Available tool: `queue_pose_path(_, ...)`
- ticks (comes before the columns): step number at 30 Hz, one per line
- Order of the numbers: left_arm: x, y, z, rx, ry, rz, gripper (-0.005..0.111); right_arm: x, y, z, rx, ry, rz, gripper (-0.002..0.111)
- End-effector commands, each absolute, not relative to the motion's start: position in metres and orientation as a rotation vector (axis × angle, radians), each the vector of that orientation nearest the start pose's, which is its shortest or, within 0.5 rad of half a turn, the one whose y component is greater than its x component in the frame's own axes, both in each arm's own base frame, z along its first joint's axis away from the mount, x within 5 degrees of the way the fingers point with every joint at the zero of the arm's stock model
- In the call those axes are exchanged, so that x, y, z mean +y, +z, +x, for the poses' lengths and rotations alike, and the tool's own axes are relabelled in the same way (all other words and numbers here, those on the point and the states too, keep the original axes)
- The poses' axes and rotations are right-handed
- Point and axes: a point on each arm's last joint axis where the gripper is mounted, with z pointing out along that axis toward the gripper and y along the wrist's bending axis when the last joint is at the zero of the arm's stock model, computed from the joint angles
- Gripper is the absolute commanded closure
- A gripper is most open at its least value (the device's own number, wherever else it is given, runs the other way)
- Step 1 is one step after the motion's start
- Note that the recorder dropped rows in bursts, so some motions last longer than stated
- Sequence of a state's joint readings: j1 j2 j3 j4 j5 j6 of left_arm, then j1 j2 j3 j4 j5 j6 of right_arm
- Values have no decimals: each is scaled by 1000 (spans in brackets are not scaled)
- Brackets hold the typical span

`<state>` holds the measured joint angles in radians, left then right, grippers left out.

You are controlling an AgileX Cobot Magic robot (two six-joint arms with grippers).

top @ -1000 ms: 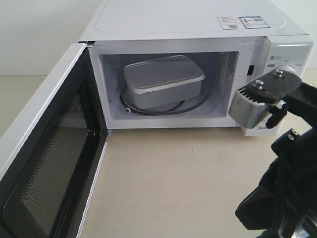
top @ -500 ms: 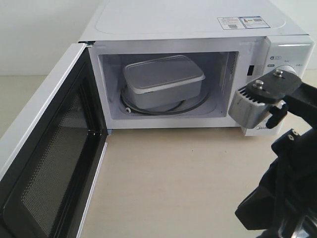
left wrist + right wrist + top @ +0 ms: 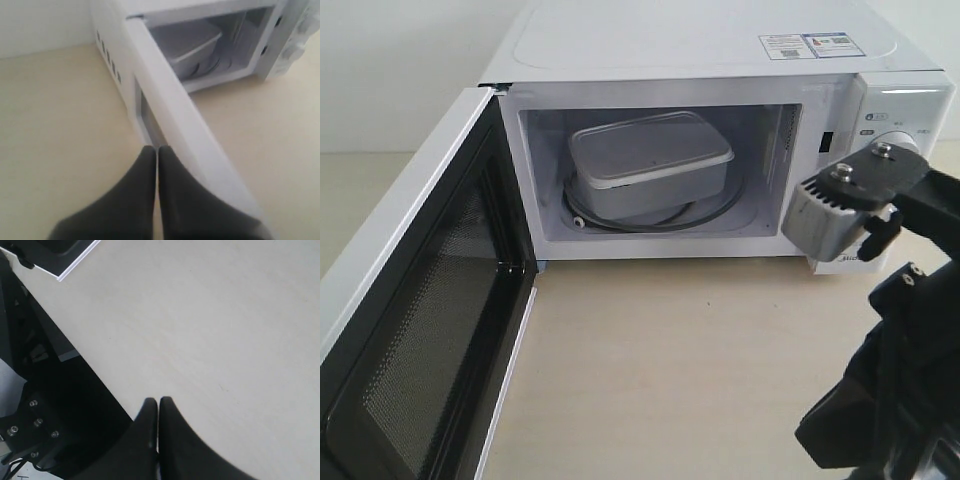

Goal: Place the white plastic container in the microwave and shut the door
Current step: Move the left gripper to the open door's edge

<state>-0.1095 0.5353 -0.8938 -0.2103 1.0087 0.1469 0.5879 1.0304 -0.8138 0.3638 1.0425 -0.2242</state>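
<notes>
Bright, even light; shaded cavity of the microwave [image 3: 670, 40]; left wrist view blurred, exterior sharp.

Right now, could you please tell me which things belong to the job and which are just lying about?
Job: container, inside the microwave; door, open; left hand, shut, beside the door.
Lying about: sticker on top; table; right hand, shut, over the table.

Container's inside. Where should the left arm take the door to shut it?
Probably the outer white frame of the door, near its free edge, coming from outside, left of the microwave. It stands wide open, hinged at the cavity, and the left gripper, fingers shut, sits by that face.
</notes>
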Motion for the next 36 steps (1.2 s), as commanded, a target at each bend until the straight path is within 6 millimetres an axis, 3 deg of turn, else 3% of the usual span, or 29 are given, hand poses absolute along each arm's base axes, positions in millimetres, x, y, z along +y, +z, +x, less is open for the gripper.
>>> queue_pose_path(1, -24, 368, 89, 2261, -166, 349, 103, 121, 298, 128, 2578, 603, -944, 108)
queue_pose_path(9, -39, 345, 138, 2368, -204, 690, 103, 121, 298, 128, 2574, 604, -951, 108)
queue_pose_path(13, -41, 336, 153, 2409, -219, 749, 103, 121, 298, 127, 2578, 606, -953, 108)
queue_pose_path(19, -46, 330, 162, 2407, -259, 822, 103, 121, 298, 126, 2588, 620, -955, 108)
queue_pose_path(25, -59, 335, 161, 2243, -390, 996, 103, 121, 298, 126, 2587, 626, -952, 108)
queue_pose_path(36, -65, 327, 176, 2248, -465, 997, 103, 122, 299, 125, 2587, 645, -949, 108)
